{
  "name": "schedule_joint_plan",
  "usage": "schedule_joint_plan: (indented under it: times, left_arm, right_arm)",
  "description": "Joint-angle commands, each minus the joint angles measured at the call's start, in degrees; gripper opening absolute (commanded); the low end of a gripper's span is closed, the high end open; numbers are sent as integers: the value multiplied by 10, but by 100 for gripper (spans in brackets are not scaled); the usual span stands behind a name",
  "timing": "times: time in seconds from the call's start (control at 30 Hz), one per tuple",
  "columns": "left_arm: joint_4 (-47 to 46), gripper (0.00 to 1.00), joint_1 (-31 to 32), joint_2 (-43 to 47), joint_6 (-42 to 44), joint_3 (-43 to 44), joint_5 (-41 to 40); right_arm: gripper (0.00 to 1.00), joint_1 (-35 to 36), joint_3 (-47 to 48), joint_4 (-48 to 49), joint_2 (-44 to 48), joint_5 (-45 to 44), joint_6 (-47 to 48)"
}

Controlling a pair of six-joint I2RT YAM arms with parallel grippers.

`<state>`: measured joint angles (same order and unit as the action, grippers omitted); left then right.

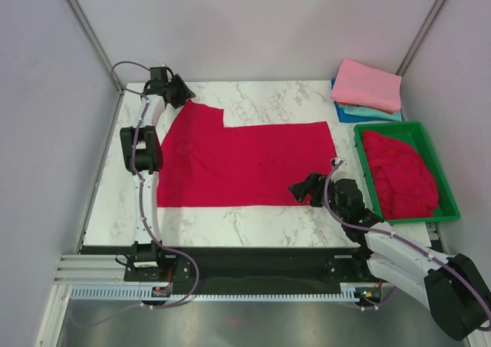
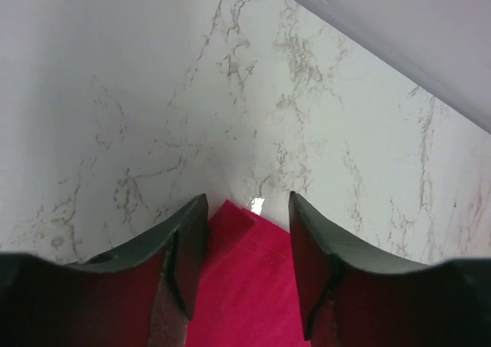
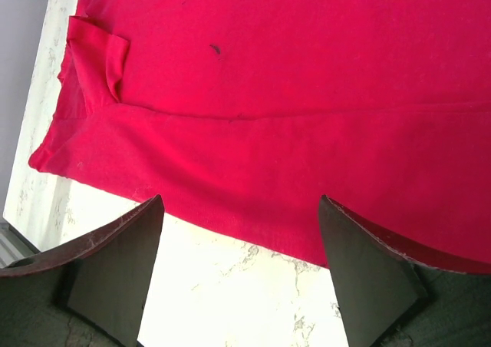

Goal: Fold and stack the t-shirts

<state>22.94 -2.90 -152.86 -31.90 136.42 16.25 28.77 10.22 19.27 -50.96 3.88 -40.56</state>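
Observation:
A crimson-red t-shirt lies spread flat on the marble table. My left gripper is at the shirt's far left corner. In the left wrist view the gripper is open, and the tip of the red cloth lies between its fingers, not pinched. My right gripper is at the shirt's near right edge. In the right wrist view it is open wide and empty, just short of the shirt's hem. Folded pink, teal and blue shirts are stacked at the far right.
A green plastic tray at the right holds crumpled red shirts. Grey walls close in the table at the back and both sides. A small folded flap shows at the shirt's corner in the right wrist view.

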Motion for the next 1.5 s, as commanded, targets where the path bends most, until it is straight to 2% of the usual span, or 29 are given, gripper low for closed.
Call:
schedule_joint_plan:
  times: [0.0, 0.1, 0.17, 0.2, 0.33, 0.5, 0.57, 0.6, 0.7, 0.73, 0.8, 0.87, 0.97, 1.17, 1.47]
  left_arm:
    - [14, 52, -7, -12, 7, -3, -25]
    - [14, 34, -8, -11, 6, -3, -32]
    - [13, 5, -7, -11, 5, -1, -39]
    - [14, 2, -7, -11, 4, 2, -40]
    - [35, 2, -8, 3, -6, 3, -41]
    - [40, 2, -7, 102, -21, -57, -15]
    - [43, 2, -6, 145, -19, -87, -8]
    - [43, 2, -5, 185, -15, -125, -4]
    - [44, 2, -4, 250, -9, -219, -5]
    - [43, 2, -4, 292, -10, -242, -5]
    - [44, 2, -2, 323, -11, -306, 0]
    - [44, 2, 1, 358, 4, -334, 12]
    - [44, 2, 2, 390, 16, -393, 19]
    - [44, 2, 5, 418, 35, -444, 34]
    - [43, 2, 11, 423, 40, -455, 69]
  right_arm:
    - [89, 2, 12, 22, 1, 1, -2]
    - [89, 1, 12, 23, -2, 0, -3]
    - [90, 1, 13, 23, -5, -1, -3]
    - [90, 2, 14, 22, -5, -1, -3]
    - [90, 1, 25, 24, -23, 3, 1]
    - [90, 0, 48, 17, -35, 12, 16]
    - [92, 0, 99, -32, -42, -26, 28]
    - [93, -1, 159, -97, -50, -55, 47]
    - [95, -12, 263, -179, -114, -122, 83]
    - [95, -20, 329, -226, -159, -128, 102]
    - [95, -65, 391, -269, -212, -126, 108]
    - [94, -106, 479, -329, -298, -83, 108]
    - [93, -151, 588, -395, -395, -101, 130]
    - [88, -181, 766, -464, -536, -156, 168]
    - [81, -195, 912, -492, -707, -211, 188]
